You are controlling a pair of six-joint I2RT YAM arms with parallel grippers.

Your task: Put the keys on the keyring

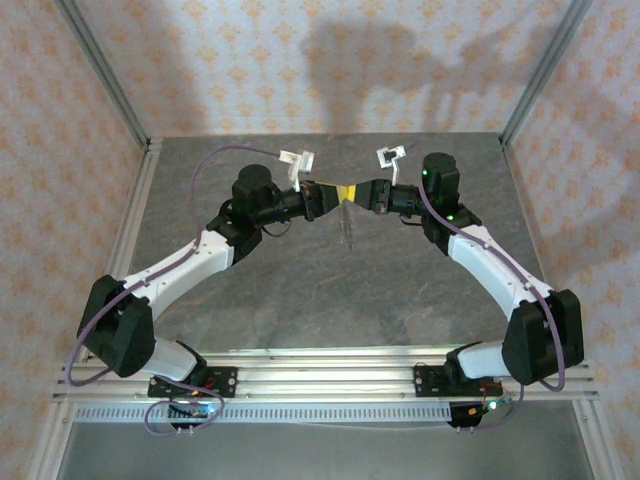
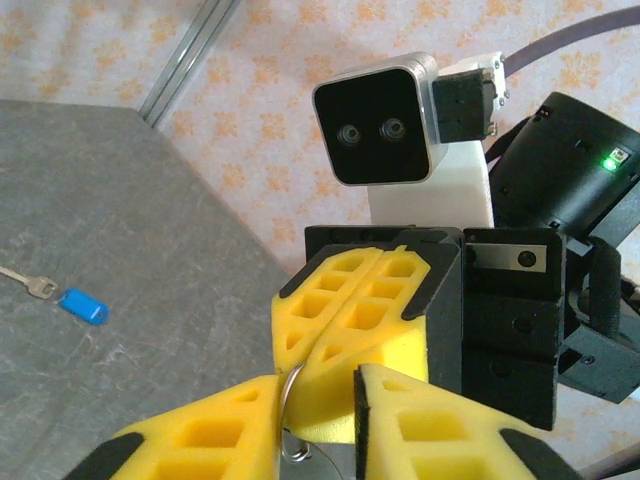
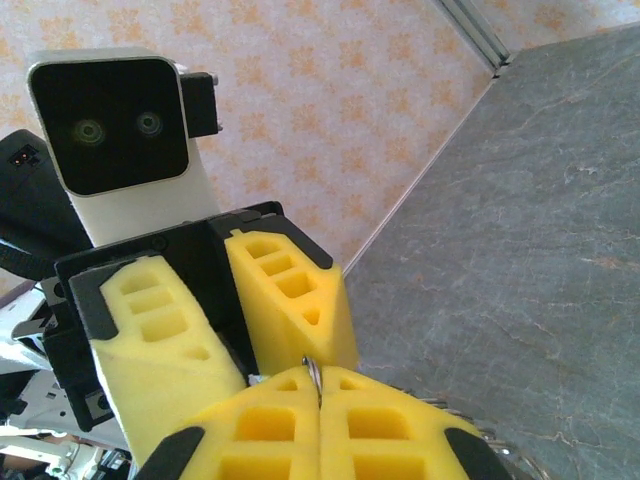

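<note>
Now | R gripper [image 3: 320, 390] clamps keyring [image 2: 286, 395] | L gripper [image 2: 322, 400] round it, grip unclear | key [image 2: 80, 305] on table [image 2: 150, 200], well off keyring, head nearer

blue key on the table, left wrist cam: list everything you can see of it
The blue key lies flat on the grey stone-look table, at the far left of the left wrist view. Its head is a bright blue rounded oblong that looks like plastic. A short silvery metal shaft points up-left from it. A thin pale line runs on from the shaft's tip to the frame edge; I cannot tell what it is. The teeth are too small to see. Nothing grips the key.
</note>
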